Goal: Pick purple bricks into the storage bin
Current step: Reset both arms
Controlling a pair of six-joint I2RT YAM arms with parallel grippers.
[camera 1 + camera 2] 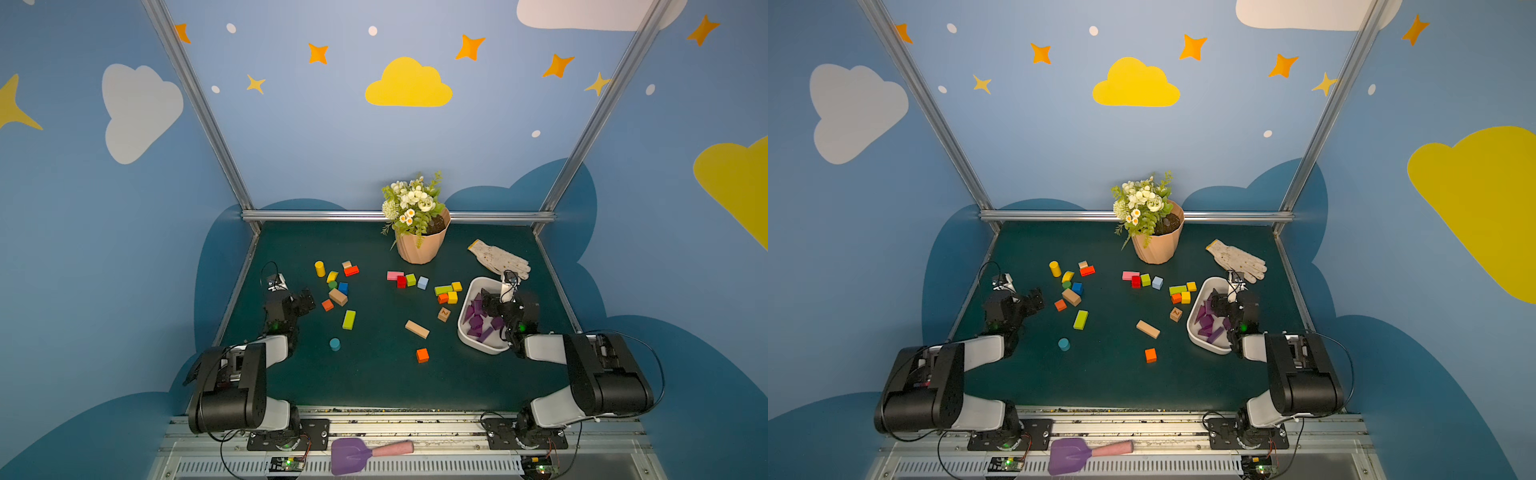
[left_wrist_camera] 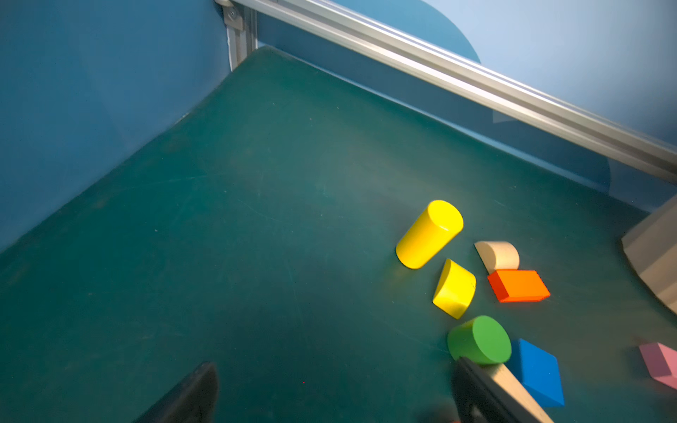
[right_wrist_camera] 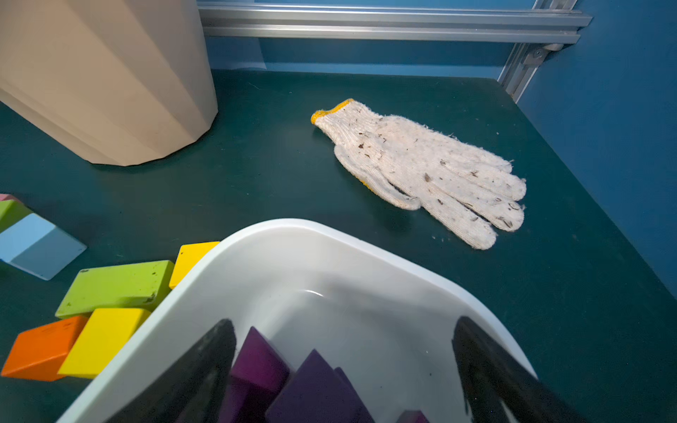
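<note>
Right wrist view: right pincer [image 3: 344, 326] gapes empty over purple bricks [image 3: 315, 392] in the bin [image 3: 293, 234]. A top view adds the left pincer [image 1: 308, 300], open, and roomy desk [image 1: 374, 382] toward the front edge.

free: near mat [image 1: 374, 386] | obstacles: flowerpot [image 1: 420, 248] (rear centre), glove [image 1: 498, 259], storage bin [image 1: 484, 347]

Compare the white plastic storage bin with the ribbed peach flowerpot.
The white plastic storage bin is low and oblong; the ribbed peach flowerpot is taller and tapered. The bin holds purple bricks; the pot holds white flowers. The bin sits under the open right gripper; the pot stands clear at the back. Both stand open-topped on the green table.
</note>
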